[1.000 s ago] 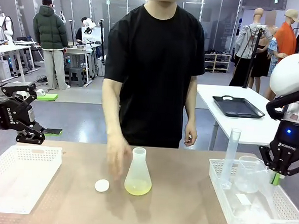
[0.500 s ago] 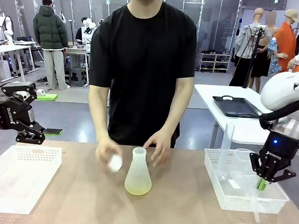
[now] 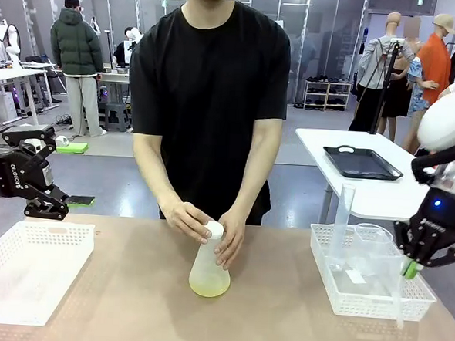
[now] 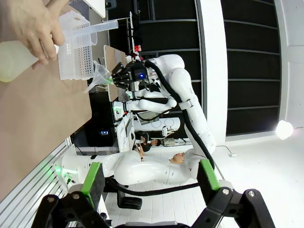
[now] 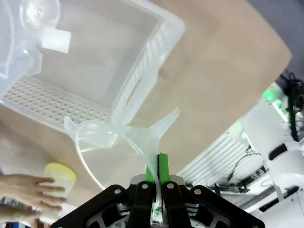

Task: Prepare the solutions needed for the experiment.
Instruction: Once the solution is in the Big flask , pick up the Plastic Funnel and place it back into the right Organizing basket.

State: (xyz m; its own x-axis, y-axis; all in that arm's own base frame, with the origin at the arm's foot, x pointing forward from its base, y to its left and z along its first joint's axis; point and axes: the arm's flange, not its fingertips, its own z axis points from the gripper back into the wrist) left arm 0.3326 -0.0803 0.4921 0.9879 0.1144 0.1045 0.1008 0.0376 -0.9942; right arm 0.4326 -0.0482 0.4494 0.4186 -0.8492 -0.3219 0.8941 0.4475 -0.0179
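While the person across the table (image 3: 133, 319) presses a white cap (image 3: 214, 230) onto the flask (image 3: 209, 264) w/ both hands (image 3: 184, 216), the solution (image 3: 208, 287) sits as a pale yellow pool in the flask's bottom, mid-table. Front view: my left gripper (image 3: 57, 174) hangs wide open by the far side of the left basket (image 3: 20, 281), holding nothing. My right gripper (image 3: 421, 256) is clamped shut at the outer end of the right basket (image 3: 358, 306), which holds a tall cylinder (image 3: 342, 224) and a beaker (image 3: 373, 253). What it pinches looks thin and clear, prob. labware, but I can't make it out from here.

Left wrist view: my green pads stand well apart, nothing between them. Across the table the right gripper carries a funnel (image 4: 97, 76) just beside the right basket.

Right wrist view: the funnel is gripped between my pads, by the basket's corner. Flask and a hand show farther off.

My read: capping is the step in hand, and the funnel is done with. Next I'd lower it into a free part of the basket, clear of cylinder and beaker, then let go. Left arm waits.
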